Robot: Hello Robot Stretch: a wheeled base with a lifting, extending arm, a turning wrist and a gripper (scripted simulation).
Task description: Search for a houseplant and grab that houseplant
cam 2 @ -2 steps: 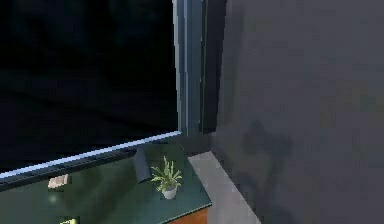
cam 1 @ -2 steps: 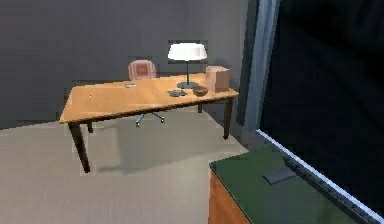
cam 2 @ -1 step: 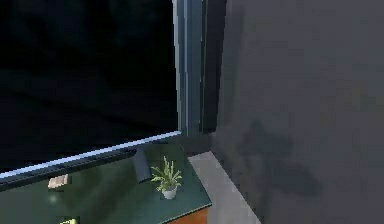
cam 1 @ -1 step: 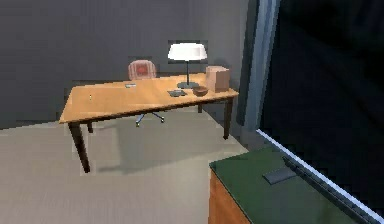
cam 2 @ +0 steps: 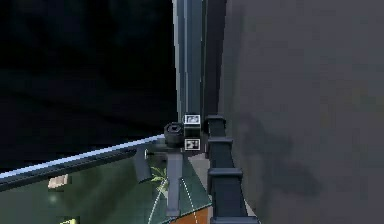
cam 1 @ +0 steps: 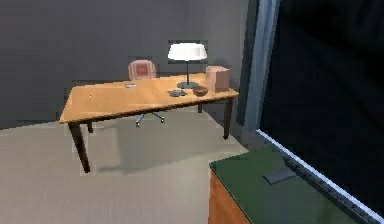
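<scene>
In the arm side view my arm (cam 2: 225,185) rises from the bottom edge, with its two white marker squares (cam 2: 193,131) against a grey window post. Left of the squares sits the gripper (cam 2: 158,158), its dark body over the edge of a green glassy surface (cam 2: 100,185). A few thin pale-green blades (cam 2: 160,185) show just below the gripper; they may be leaves, and I cannot tell what they belong to. I cannot tell whether the gripper holds anything.
The forward view has a wooden desk (cam 1: 100,105) bearing a white-shaded lamp (cam 1: 186,55), a tan box (cam 1: 217,76) and a dark bowl (cam 1: 200,89), with a chair (cam 1: 143,70) behind. A green-topped cabinet (cam 1: 250,185) stands near right beside a dark window (cam 1: 325,90). Beige floor lies between.
</scene>
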